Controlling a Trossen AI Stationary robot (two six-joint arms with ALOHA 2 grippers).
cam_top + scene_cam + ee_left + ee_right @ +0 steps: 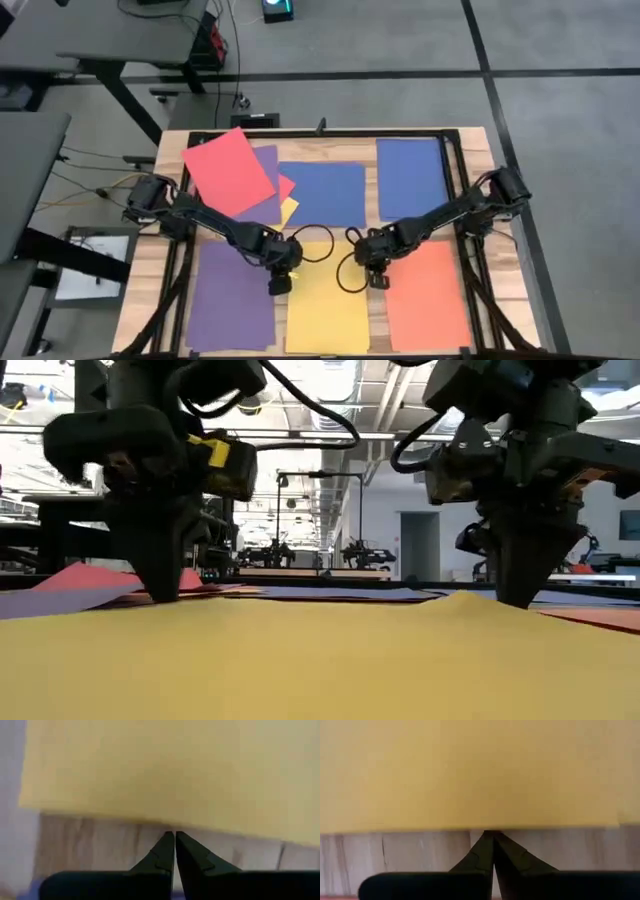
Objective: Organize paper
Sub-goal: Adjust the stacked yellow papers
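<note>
Left gripper (174, 836) jaws pressed together, tips at left edge of yellow sheet (327, 300). Right gripper (492, 834) likewise pressed together, tips at sheet's right edge. Neither visibly pinching paper. Yellow sheet lies between both grippers, near table (170, 170) front edge, long axis running front-to-back. Both arms equally near. Purple sheet (232, 300) left, orange sheet (425, 295) right.

The high view looked straight down on the whole table (180, 140) from well above. The low view sat at table-top height, facing level across a yellow sheet (320, 660) toward the room. Each wrist view pointed closely down at that same yellow sheet's edge, shared by all four.
</note>
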